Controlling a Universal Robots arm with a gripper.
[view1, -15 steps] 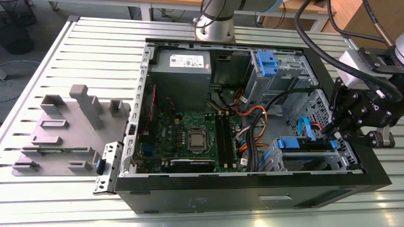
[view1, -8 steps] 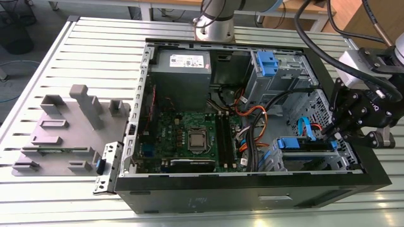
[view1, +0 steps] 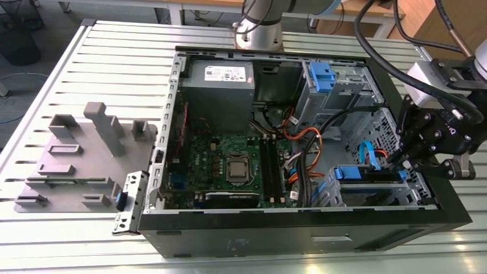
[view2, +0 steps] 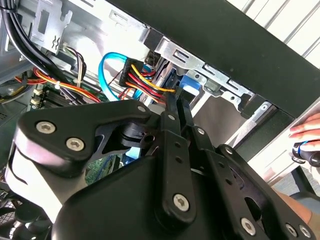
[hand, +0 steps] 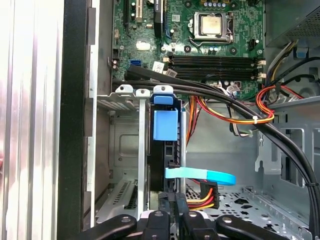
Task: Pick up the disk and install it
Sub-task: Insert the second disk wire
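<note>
the pincer (view1: 411, 161) hangs at the open computer case's (view1: 228, 242) corner on the exterior view's right, its black fingers (hand: 172, 212) drawn together around the upper edge of the disk (hand: 161, 165), which stands on edge in the metal drive cage (hand: 122, 150) directly below the fingers. in the first wrist view the disk shows as a dark narrow slab with a blue plastic tab (hand: 165, 125) at its far end, seated in a slot between the cage's upright dividers, and the fingers clasp it from both sides. just beside the pincer a light blue flat cable (hand: 200, 175) loops across, and a bundle of red, yellow and black wires (hand: 200, 200) ends in a plug close to the fingertips. thick black cables (hand: 210, 92) run over the cage, beyond the disk's blue tab. farther from the pincer, across the case, lies the green motherboard (view1: 228, 165) with its processor in the socket (view1: 237, 168), and past that the grey power-supply box (view1: 220, 85) and a blue latch (view1: 321, 77) on a second cage. in the second wrist view a person's fingertips (view2: 305, 132) rest outside the case wall, near the pincer. the case lies on a slatted tabletop (view1: 91, 74); well away from the pincer, on the far side of the case, a grey fixture (view1: 84, 154) stands on it.
</note>
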